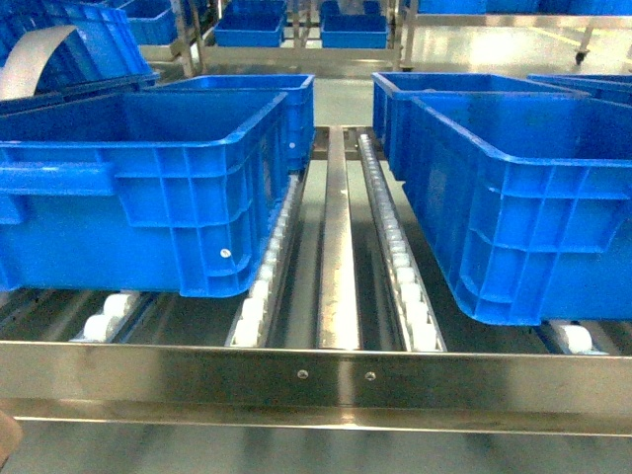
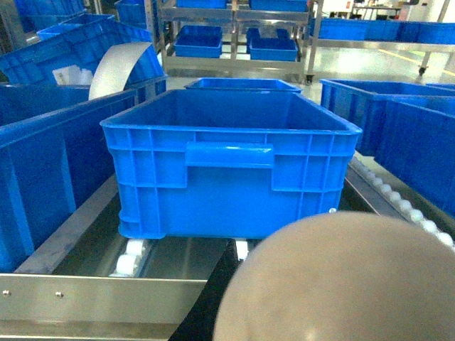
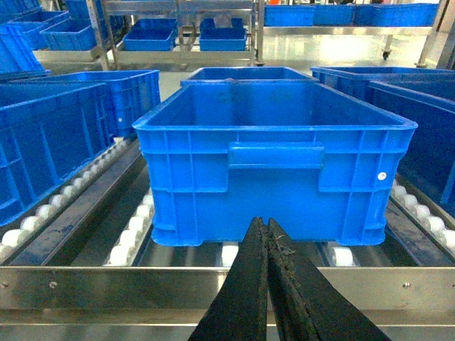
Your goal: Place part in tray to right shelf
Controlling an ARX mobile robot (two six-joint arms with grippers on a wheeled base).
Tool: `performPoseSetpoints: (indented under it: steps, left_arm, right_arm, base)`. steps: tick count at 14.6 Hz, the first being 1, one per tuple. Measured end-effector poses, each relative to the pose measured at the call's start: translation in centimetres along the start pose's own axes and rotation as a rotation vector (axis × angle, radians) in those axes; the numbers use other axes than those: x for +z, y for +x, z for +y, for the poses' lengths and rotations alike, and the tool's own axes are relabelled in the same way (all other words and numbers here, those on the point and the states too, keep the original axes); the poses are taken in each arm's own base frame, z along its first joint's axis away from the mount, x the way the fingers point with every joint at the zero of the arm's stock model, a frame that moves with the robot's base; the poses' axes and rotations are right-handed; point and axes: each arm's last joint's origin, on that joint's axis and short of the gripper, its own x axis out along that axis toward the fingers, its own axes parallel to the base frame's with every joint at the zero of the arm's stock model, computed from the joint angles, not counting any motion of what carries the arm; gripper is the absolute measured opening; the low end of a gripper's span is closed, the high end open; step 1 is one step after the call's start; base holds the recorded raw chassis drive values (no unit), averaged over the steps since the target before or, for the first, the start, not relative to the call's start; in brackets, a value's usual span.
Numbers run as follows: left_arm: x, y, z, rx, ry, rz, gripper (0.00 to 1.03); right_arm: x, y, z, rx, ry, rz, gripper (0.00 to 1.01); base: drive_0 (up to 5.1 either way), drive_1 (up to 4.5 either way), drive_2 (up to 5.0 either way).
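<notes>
Nearest you, the right gripper [image 3: 266, 231] has its black fingers pressed together on nothing, its tips hanging just short of the front rail [image 1: 316, 377] of the right shelf [image 1: 341, 247]; closed like that it cannot be carrying anything. In the left wrist view a rounded beige surface, too close and blurred to name, fills the corner just before that rail. It hides some of the left gripper, so you cannot tell how its fingers stand.

Beyond the rail, the left crate [image 1: 138, 188] and right crate [image 1: 513, 197] sit square on the white rollers [image 1: 400, 262], leaving a bare lane between them. Behind the left crate, a curved grey sheet [image 1: 35, 59] leans over farther crates.
</notes>
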Motion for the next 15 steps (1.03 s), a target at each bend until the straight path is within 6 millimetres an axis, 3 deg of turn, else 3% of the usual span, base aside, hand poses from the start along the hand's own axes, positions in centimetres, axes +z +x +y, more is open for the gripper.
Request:
performPoseSetpoints:
  steps: [3, 12, 15]
  left_arm:
    - [-0.82, -0.05, 0.01, 0.0, 0.003, -0.003, 0.12]
    - [-0.72, -0.06, 0.01, 0.0, 0.003, -0.013, 0.12]
    - [-0.72, -0.06, 0.01, 0.0, 0.002, -0.013, 0.12]
  right_arm:
    - [0.0, 0.0, 0.0, 0.0, 0.0, 0.0, 0.02]
    - [0.0, 0.0, 0.0, 0.0, 0.0, 0.0, 0.02]
    - [0.0, 0.0, 0.0, 0.0, 0.0, 0.0, 0.43]
  base:
    - [0.0, 0.0, 0.0]
    - [0.0, 0.0, 0.0]
    - [0.0, 0.0, 0.0]
